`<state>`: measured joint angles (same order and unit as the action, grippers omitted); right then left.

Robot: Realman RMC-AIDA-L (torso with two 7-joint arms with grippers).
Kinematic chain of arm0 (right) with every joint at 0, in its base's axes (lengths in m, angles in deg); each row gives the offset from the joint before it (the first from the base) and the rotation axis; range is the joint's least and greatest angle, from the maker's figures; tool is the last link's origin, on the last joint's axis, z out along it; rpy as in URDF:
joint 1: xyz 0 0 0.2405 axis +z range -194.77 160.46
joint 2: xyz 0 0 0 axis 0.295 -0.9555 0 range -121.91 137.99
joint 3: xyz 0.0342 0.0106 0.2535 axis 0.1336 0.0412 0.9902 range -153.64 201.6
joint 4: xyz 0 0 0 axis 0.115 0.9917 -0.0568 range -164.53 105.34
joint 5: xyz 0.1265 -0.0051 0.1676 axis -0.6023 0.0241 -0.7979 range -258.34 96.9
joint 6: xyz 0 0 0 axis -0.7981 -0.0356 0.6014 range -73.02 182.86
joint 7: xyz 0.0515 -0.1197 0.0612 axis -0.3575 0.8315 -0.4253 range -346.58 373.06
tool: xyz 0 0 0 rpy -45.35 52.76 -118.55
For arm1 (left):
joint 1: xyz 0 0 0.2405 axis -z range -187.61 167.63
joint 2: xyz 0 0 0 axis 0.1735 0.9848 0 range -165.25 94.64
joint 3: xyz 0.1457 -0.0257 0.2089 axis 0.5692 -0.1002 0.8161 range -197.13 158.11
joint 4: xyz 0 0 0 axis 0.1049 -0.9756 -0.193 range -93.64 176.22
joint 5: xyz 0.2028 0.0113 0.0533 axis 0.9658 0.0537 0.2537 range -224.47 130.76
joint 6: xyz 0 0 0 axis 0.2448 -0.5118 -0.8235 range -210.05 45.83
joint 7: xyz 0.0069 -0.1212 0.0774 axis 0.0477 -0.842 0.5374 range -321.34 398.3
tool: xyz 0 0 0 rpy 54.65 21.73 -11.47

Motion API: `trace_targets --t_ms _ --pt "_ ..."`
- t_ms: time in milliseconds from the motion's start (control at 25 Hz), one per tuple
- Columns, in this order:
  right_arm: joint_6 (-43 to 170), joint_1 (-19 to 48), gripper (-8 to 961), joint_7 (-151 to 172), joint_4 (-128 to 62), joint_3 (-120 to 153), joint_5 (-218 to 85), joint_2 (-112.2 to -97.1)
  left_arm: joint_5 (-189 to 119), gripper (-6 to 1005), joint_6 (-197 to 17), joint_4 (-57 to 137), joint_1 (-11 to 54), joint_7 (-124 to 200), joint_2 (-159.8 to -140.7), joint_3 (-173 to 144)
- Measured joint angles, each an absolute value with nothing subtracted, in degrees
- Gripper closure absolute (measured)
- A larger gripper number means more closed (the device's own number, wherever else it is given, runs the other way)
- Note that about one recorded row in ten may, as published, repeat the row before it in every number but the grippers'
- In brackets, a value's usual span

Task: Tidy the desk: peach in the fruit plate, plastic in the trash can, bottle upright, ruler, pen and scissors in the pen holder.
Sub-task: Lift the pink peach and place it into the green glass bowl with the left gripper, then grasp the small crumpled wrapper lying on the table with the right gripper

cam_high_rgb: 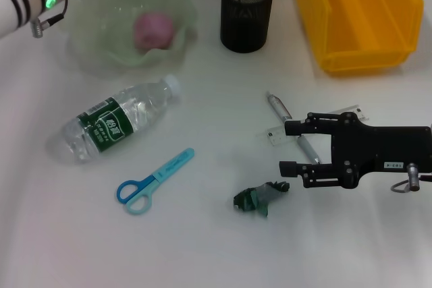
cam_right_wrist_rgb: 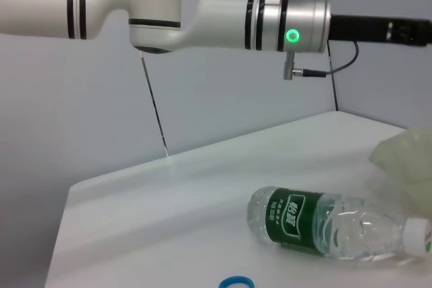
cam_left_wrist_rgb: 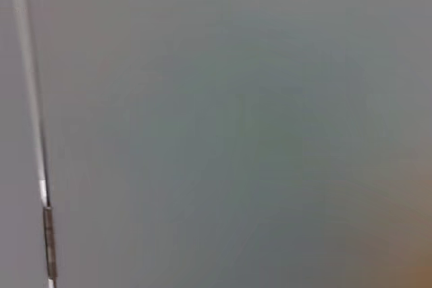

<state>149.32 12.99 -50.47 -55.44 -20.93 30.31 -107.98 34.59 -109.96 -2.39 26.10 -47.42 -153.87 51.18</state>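
You see the white desk (cam_high_rgb: 202, 247) carrying everything. Behind the desk, in the right wrist view, you have a plain grey wall (cam_right_wrist_rgb: 223, 92) with a thin vertical seam (cam_right_wrist_rgb: 154, 109); the left wrist view gives you the same grey surface.

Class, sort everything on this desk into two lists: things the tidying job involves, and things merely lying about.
Job things:
pink peach in pale green fruit plate
lying clear plastic bottle
blue scissors
silver pen
clear ruler
crumpled green plastic scrap
black mesh pen holder
yellow bin

Lying about:
nothing visible
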Motion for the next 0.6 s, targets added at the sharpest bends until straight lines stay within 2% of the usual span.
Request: trace_targets --t_ms 280,440,600 --pt "149.3 12.8 193 -50.1 -55.4 -21.0 30.4 -108.02 23.0 214 -138.8 7.4 25.7 -46.4 -153.09 32.7" --pt "149.3 12.7 193 -49.7 -55.4 -21.0 30.4 -108.10 22.5 164 -148.3 10.3 25.2 -40.3 -153.19 29.3" --pt "149.3 12.6 193 -49.1 -55.4 -20.9 30.4 -108.21 22.7 164 -159.2 11.6 22.6 -27.4 -153.65 30.6"
